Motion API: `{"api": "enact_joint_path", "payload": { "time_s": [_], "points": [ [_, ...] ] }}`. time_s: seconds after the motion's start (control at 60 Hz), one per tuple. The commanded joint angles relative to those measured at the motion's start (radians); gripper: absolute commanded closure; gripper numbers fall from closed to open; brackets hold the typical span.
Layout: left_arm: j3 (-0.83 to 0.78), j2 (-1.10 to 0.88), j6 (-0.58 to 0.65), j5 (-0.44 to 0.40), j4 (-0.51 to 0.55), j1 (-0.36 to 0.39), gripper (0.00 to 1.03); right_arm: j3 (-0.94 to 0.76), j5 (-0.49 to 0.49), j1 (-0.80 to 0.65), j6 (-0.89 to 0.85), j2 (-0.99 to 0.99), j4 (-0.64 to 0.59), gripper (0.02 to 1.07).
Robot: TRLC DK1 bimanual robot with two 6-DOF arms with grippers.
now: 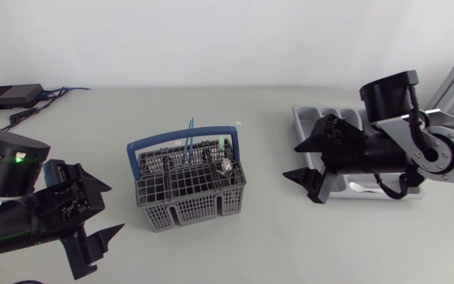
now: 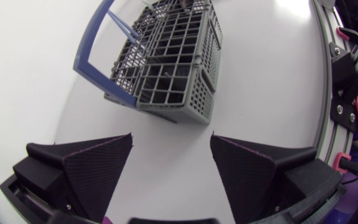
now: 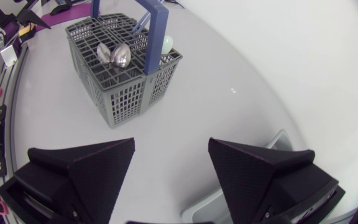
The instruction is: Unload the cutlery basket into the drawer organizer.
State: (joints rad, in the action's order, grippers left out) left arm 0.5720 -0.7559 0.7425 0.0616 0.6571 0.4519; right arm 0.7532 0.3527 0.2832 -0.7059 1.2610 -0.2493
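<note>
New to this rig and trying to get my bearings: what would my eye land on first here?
The grey mesh plastic cutlery basket with a blue handle stands mid-table, with shiny metal spoons and thin blue sticks upright in it. Right of it lies the grey plastic drawer organizer, partly under the open black right gripper. The open black left gripper is off the basket's other side.

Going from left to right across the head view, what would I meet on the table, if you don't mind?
left gripper → cutlery basket → drawer organizer
</note>
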Motion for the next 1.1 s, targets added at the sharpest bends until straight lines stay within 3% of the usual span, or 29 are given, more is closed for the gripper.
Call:
{"api": "enact_joint_path", "payload": {
  "time_s": [0.0, 0.15, 0.333, 0.483, 0.567, 0.717, 1.083],
  "points": [
    [-0.029, 0.007, 0.038, 0.001, 0.010, -0.048, 0.11, -0.029, -0.024, 0.036, 0.065, 0.046, 0.035, 0.21],
    [-0.040, -0.006, 0.046, -0.019, -0.004, -0.104, 0.14, -0.031, -0.052, 0.074, 0.102, 0.086, 0.082, 0.21],
    [-0.049, -0.060, 0.041, -0.051, -0.065, -0.159, 0.41, -0.040, -0.080, 0.128, 0.129, 0.113, 0.113, 0.23],
    [-0.024, -0.217, -0.011, -0.097, -0.162, -0.162, 0.66, -0.040, -0.095, 0.168, 0.155, 0.136, 0.136, 0.51],
    [-0.011, -0.289, -0.029, -0.120, -0.203, -0.159, 0.75, -0.043, -0.107, 0.194, 0.169, 0.149, 0.148, 0.69],
    [0.029, -0.373, -0.046, -0.158, -0.252, -0.160, 0.76, -0.054, -0.130, 0.229, 0.189, 0.176, 0.186, 0.89],
    [0.112, -0.516, -0.078, -0.178, -0.375, -0.142, 0.76, -0.038, -0.155, 0.300, 0.240, 0.207, 0.228, 0.90]
  ]
}}
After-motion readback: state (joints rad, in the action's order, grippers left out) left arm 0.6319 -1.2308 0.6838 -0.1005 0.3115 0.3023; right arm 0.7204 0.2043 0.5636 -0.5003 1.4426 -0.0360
